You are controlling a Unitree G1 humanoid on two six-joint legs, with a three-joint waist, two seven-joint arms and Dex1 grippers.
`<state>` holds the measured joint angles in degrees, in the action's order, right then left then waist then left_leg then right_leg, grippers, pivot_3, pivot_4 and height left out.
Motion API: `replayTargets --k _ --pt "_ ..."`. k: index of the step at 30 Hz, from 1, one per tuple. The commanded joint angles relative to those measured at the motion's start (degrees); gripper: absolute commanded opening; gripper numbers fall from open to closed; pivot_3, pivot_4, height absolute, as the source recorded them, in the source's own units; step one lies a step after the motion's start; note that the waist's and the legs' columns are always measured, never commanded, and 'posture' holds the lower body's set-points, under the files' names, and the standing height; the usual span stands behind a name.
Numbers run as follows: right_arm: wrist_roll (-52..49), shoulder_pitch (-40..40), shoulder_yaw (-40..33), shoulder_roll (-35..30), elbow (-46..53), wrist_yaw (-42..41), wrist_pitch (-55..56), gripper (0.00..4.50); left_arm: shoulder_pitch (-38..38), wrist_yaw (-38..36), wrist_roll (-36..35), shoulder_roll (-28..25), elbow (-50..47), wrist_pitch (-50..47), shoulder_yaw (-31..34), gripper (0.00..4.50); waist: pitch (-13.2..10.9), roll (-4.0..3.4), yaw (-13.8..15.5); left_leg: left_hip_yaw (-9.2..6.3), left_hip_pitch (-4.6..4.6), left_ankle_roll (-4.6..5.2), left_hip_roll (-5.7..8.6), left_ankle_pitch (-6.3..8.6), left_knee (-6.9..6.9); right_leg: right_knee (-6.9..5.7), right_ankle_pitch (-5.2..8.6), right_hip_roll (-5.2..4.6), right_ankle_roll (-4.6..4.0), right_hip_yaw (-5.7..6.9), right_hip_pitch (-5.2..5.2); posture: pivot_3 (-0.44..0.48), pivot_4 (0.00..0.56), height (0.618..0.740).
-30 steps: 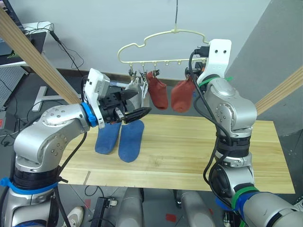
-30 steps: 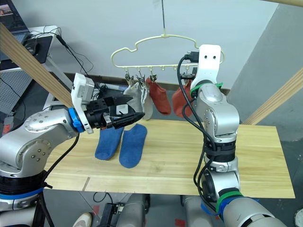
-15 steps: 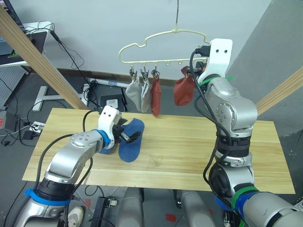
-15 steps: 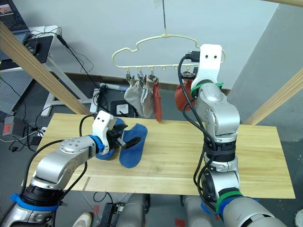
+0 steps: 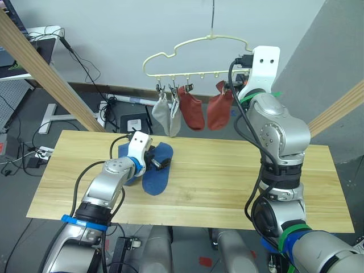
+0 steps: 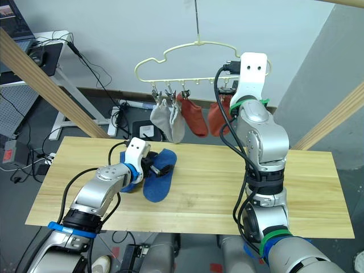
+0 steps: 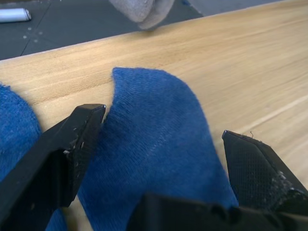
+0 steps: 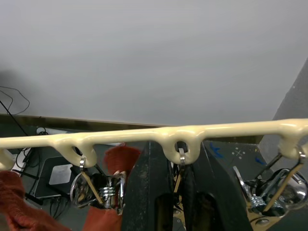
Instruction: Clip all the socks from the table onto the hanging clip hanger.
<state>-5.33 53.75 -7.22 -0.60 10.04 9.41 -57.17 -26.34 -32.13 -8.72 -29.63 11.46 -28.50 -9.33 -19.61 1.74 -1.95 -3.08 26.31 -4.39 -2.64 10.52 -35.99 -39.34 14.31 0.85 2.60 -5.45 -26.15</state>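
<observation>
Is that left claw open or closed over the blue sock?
Open: the left gripper has its fingers apart, straddling a blue sock lying on the table.

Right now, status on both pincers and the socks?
Left pincer open, straddling blue sock on table. Right pincer shut on clip hanger. Four socks hung, two blue left.

Background: a pale grey wall is rising behind the scene, with a dark baseboard running along its foot. A dark grey floor is carrying loose black cables and a white metal stand base. Two light wooden poles are slanting across the left and right sides.
</observation>
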Motion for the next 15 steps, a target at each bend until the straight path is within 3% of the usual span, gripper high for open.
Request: replayTargets --k 1,6,10,15 --pt "0.23 1.11 -0.26 -0.44 3.20 0.22 -0.30 0.00 -0.91 -1.39 1.43 0.79 1.71 0.09 -0.66 4.49 0.00 0.00 0.00 -0.01 0.00 0.00 0.00 0.00 0.00 0.00 0.00 0.00 0.00 0.01 0.00 0.007 0.348 0.740" --pt "0.25 1.10 -0.25 -0.59 3.49 0.25 -0.66 0.00 -1.76 -3.87 3.15 1.08 2.84 -4.58 -2.96 4.49 0.00 0.00 0.00 -0.01 -0.01 0.00 0.00 0.00 0.00 -0.02 0.00 0.00 0.00 0.01 0.01 -0.001 0.347 0.740" --pt "0.25 1.06 -0.32 -0.78 3.74 0.31 -0.96 0.00 -1.85 -4.66 5.38 0.88 3.14 -4.55 -4.30 3.65 0.00 0.00 -0.05 0.00 -0.03 0.00 0.01 0.00 -0.02 -0.05 0.00 0.00 0.00 -0.01 0.03 -0.008 0.346 0.740" --pt "0.26 0.97 -0.32 -0.80 4.01 0.43 -1.19 0.00 -1.98 -5.26 6.07 1.22 3.13 -4.74 -4.07 2.16 0.00 0.00 -0.11 0.00 -0.09 0.00 0.01 0.00 -0.02 -0.10 0.00 0.00 0.00 -0.03 0.04 -0.008 0.346 0.740"
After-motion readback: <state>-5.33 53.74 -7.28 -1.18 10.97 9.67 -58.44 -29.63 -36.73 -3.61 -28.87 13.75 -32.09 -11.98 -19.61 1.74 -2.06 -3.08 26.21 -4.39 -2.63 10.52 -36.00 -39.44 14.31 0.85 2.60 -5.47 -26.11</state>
